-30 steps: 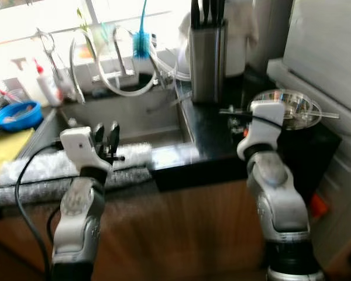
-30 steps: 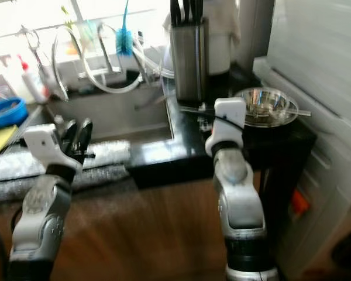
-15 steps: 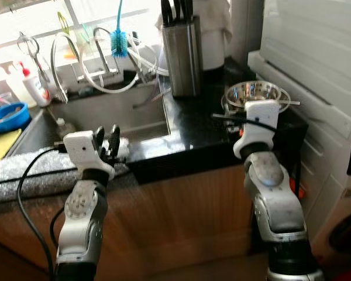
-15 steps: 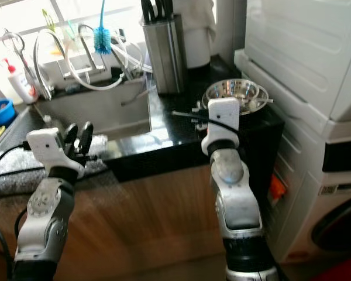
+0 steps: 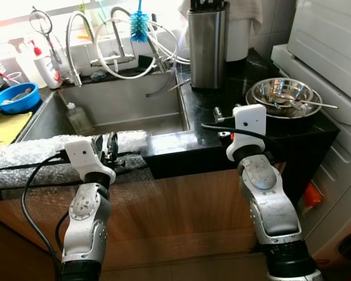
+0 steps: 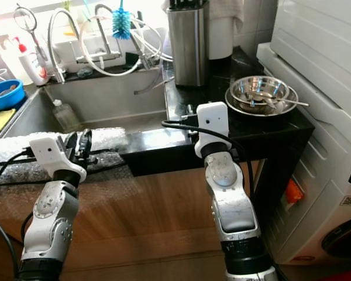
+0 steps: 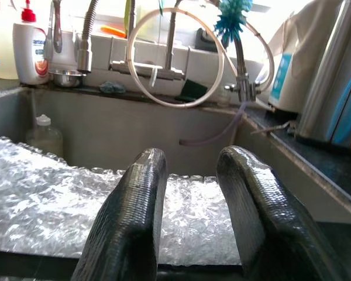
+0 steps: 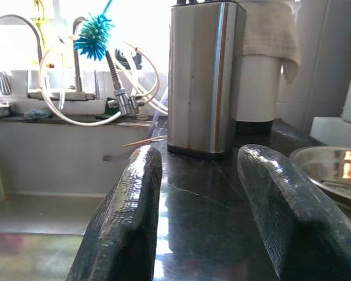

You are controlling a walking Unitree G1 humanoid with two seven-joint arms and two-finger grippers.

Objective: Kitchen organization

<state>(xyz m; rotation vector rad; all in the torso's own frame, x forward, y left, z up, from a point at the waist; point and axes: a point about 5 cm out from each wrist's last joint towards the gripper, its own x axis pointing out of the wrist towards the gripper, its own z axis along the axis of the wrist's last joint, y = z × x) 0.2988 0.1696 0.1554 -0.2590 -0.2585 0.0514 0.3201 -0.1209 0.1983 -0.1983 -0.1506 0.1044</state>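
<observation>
Steel glints from the bowl [image 5: 284,98] at the far right of the black tabletop [image 5: 222,126], utensils lying inside it, as I stand before the kitchen sink [image 5: 128,111] with both arms raised. My right end effector [image 8: 202,222] hovers low over the tabletop, its fingers apart and empty, aimed toward the knife block [image 5: 207,44]; the bowl sits just beyond it to the right. My left end effector [image 7: 190,211] is also apart and empty, poised above the bubble wrap [image 5: 58,153] laid along the sink's front edge. Both forearms rise upright from the elbows, wrists level with the tabletop's edge.

The bowl looks to me rigid, light and slick, so I judge its rim the surest place to pinch; the loose utensils may rattle or slide out if it tips. The block seems heavy and smooth-sided, too broad for my fingers. A soap bottle [image 5: 48,67] and a blue dish [image 5: 14,105] stand close together on the left, near the taps [image 5: 114,55] and a blue brush [image 5: 139,26].
</observation>
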